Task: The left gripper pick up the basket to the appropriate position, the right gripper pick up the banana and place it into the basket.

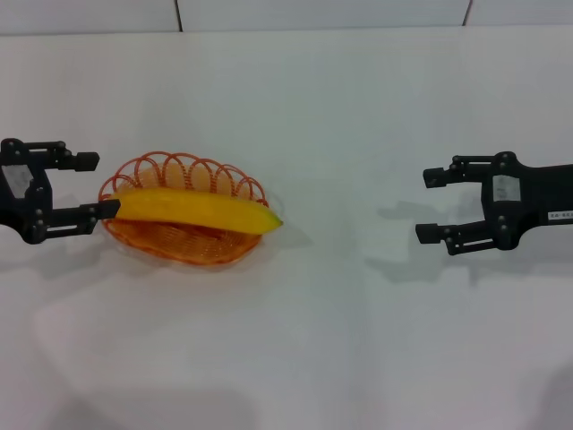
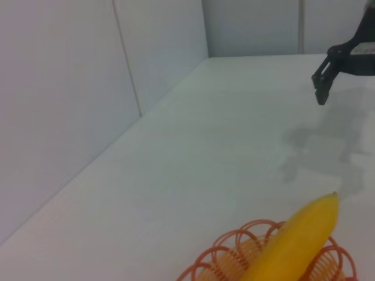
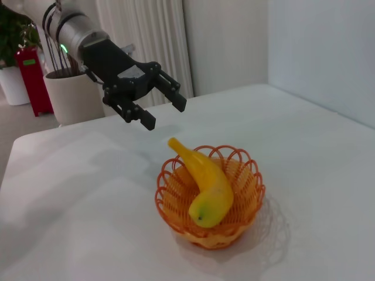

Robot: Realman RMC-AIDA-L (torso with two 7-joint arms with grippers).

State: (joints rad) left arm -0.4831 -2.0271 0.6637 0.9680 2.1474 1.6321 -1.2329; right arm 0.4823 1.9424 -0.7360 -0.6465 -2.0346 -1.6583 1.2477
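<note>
The orange wire basket (image 1: 179, 242) stands on the white table at the left. The yellow banana (image 1: 192, 211) lies across it, its ends over the rim. Both also show in the right wrist view, basket (image 3: 246, 196) and banana (image 3: 206, 187), and in the left wrist view, basket (image 2: 234, 257) and banana (image 2: 296, 240). My left gripper (image 1: 89, 185) is open and empty just left of the basket, above the table; it shows in the right wrist view (image 3: 162, 110). My right gripper (image 1: 431, 206) is open and empty far to the right, apart from the basket.
The white table (image 1: 313, 340) has a wall of light panels along its far edge (image 1: 313, 13). In the right wrist view a white planter (image 3: 67, 96) and a red object (image 3: 36, 79) stand beyond the table's left side.
</note>
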